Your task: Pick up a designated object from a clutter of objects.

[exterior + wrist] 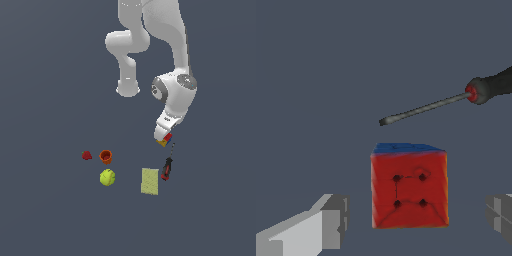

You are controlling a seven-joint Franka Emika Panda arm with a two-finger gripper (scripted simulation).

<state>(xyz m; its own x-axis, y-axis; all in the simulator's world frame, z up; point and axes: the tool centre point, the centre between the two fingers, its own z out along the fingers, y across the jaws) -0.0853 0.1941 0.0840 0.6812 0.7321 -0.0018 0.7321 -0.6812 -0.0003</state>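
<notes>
The designated object, a small cube [409, 192] with a red gridded face and a blue top, sits between my two fingers. My gripper [417, 217] is open, with a gap on each side between the cube and the grey fingers [331, 220]. In the exterior view the gripper [163, 136] hangs right over the cube [164, 140], which shows red, blue and yellow below the hand. The rest of the clutter of objects lies in front of it.
A red-black screwdriver [167, 167] lies close beside the cube, and its shaft [423, 107] points past it. A pale yellow sponge [149, 181], a yellow-green ball [107, 177], an orange cup [105, 156] and a red strawberry [87, 155] lie toward the exterior view's left.
</notes>
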